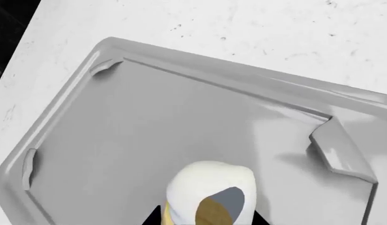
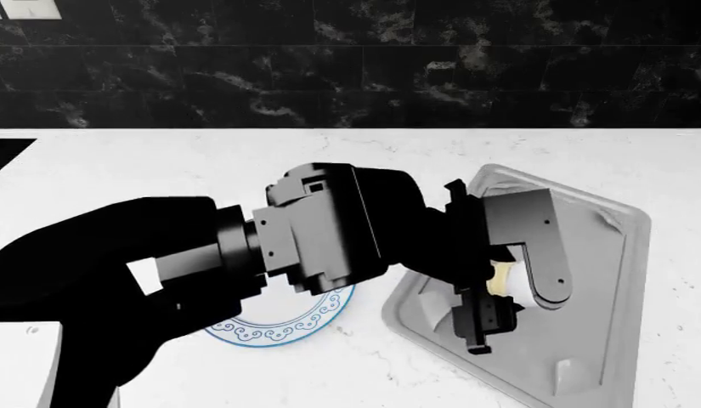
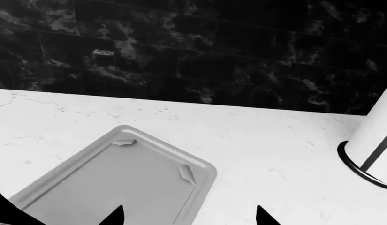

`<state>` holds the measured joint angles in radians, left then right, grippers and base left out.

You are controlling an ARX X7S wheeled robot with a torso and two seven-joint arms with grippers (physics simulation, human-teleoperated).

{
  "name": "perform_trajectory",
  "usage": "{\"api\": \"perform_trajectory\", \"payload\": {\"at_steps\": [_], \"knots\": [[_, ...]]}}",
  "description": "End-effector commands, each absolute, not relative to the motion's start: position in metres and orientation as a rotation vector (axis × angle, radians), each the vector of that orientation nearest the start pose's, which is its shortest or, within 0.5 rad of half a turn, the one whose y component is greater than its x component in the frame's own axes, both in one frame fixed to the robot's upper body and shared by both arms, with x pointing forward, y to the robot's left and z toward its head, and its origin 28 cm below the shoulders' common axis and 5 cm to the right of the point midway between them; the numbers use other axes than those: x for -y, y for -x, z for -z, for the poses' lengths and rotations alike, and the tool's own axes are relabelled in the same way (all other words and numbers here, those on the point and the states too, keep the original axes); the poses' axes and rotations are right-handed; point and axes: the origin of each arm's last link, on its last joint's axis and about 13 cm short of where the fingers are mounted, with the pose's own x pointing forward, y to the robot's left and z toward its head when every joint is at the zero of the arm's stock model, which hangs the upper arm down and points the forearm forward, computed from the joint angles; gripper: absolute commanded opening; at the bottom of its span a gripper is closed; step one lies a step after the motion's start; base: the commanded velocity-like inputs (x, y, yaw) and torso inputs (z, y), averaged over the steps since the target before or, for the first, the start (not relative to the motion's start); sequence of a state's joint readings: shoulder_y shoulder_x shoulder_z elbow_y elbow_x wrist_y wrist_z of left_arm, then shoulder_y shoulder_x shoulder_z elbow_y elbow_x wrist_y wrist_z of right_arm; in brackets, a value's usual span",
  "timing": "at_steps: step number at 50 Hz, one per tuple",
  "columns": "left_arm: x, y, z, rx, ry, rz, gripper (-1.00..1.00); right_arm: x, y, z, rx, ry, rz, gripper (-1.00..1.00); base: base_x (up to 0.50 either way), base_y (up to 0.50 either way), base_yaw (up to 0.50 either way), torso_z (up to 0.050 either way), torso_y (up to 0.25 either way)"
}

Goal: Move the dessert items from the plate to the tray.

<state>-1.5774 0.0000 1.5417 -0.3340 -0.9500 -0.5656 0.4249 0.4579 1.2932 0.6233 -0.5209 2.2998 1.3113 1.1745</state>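
Observation:
An ice-cream cone, pale yellow with a white scoop, sits between the dark fingertips of my left gripper, which is shut on it. The gripper holds it over the light-grey tray. From the head camera, my left gripper hangs above the tray, and only a yellow sliver of the cone shows between its fingers. The blue-patterned plate lies left of the tray, mostly hidden under my left arm. My right gripper is open and holds nothing, out of the head camera's view.
Everything rests on a white marble counter backed by a black tiled wall. A white cylinder with a black base stands on the counter right of the tray in the right wrist view.

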Motion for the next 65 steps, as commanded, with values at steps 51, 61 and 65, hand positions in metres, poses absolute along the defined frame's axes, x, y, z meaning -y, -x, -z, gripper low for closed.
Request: {"api": "perform_trajectory", "payload": {"at_steps": [51,61,65], "knots": [[-0.052,-0.335,-0.344,-0.294,-0.743,1.337,1.00,0.216,-0.126,-0.322,-0.239,0.184,0.123,1.00,0.00,0.00,0.00,0.000,0.000],[-0.081,-0.322,-0.367,-0.287,-0.648,1.351,1.00,0.214,-0.138,-0.318,-0.247,0.186,0.093,1.00,0.00,0.00,0.00,0.000,0.000],[-0.094,-0.314,-0.373,-0.285,-0.616,1.311,1.00,0.214,-0.142,-0.313,-0.246,0.181,0.083,1.00,0.00,0.00,0.00,0.000,0.000]]}}
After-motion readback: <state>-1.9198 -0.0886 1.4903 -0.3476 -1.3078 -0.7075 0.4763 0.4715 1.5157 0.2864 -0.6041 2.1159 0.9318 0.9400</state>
